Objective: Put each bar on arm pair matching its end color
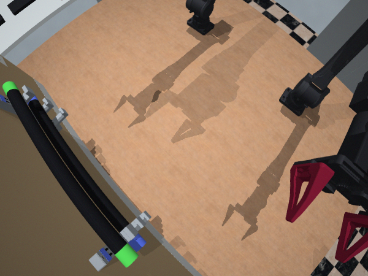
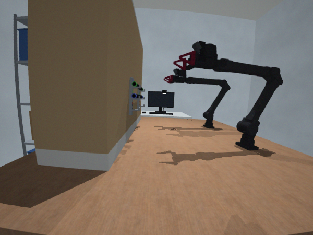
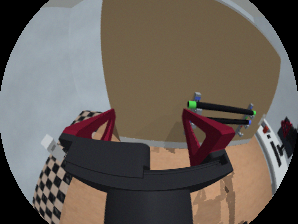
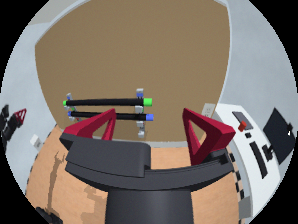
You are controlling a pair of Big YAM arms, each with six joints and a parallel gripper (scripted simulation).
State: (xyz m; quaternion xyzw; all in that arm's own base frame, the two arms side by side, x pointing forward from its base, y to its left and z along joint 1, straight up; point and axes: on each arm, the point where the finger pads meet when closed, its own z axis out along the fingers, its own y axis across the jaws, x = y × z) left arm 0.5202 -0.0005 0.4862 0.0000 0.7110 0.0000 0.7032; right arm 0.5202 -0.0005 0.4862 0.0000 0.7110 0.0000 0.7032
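Left gripper (image 1: 316,240) (image 2: 179,66) (image 3: 149,110), right gripper (image 2: 165,79) (image 4: 149,110): wide, unladen. Green bar (image 1: 64,175) (image 2: 134,84) (image 3: 222,108) (image 4: 107,102), ahead of fingertips: grip near both ends; raise level, together.
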